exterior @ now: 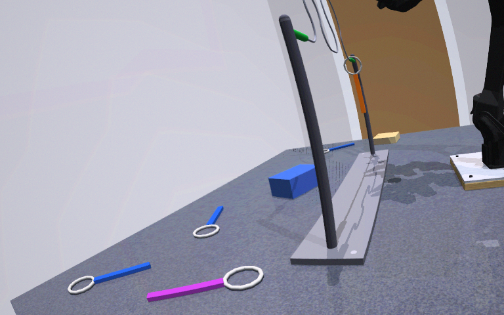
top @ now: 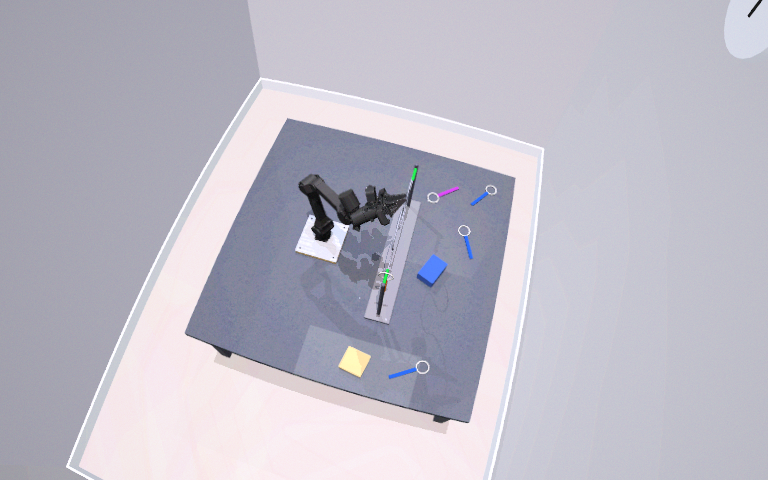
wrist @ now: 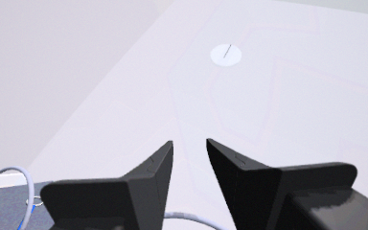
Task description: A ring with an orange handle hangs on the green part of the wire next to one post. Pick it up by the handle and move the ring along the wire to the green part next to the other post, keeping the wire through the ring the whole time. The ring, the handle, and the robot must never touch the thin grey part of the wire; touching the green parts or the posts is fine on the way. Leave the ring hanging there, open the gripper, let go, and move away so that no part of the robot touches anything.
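We see a dark blue-grey, speckled worktop (top: pixel 254 271) (exterior: pixel 252 237) and a black end effector (top: pixel 400 201) (wrist: pixel 189 143); our ring (top: pixel 385 275) (exterior: pixel 344 65) is whitish, its handle (exterior: pixel 359 93) orange; the wire (exterior: pixel 336 18) (wrist: pixel 31 192) is grey with green ends, the posts (exterior: pixel 310 122) (exterior: pixel 367 122) are dark grey; we see one blue block (top: pixel 432 270) (exterior: pixel 291 182), one yellow block (top: pixel 355 361) (exterior: pixel 386 138), and a pink-purple stick (top: pixel 448 192) (exterior: pixel 186 289) with a white loop (top: pixel 428 198) (exterior: pixel 225 281)
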{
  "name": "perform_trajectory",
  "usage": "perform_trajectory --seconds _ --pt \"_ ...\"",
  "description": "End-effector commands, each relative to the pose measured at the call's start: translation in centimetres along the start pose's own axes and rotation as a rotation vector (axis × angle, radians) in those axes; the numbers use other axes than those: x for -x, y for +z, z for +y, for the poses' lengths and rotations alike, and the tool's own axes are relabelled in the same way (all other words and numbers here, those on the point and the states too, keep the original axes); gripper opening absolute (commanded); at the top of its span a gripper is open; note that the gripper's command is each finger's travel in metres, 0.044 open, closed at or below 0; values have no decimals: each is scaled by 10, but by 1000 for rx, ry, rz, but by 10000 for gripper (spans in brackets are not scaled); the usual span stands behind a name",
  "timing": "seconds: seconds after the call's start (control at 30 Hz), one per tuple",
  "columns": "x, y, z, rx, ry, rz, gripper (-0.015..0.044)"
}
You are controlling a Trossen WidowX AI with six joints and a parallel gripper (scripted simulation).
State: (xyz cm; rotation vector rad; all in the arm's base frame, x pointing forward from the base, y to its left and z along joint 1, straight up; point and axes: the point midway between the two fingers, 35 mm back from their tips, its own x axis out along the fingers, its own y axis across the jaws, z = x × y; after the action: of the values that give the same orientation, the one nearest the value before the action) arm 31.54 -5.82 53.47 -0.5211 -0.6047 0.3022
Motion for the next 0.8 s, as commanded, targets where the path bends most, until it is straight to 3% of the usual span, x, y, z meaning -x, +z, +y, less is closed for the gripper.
perform_trajectory --seconds 0.0,0.4,0.77 --pt "22 -17 -22 -3 -81 60 160" --pt "94 -81 -69 -28 -260 231 160" --pt "159 -167 -66 -112 -283 368 160"
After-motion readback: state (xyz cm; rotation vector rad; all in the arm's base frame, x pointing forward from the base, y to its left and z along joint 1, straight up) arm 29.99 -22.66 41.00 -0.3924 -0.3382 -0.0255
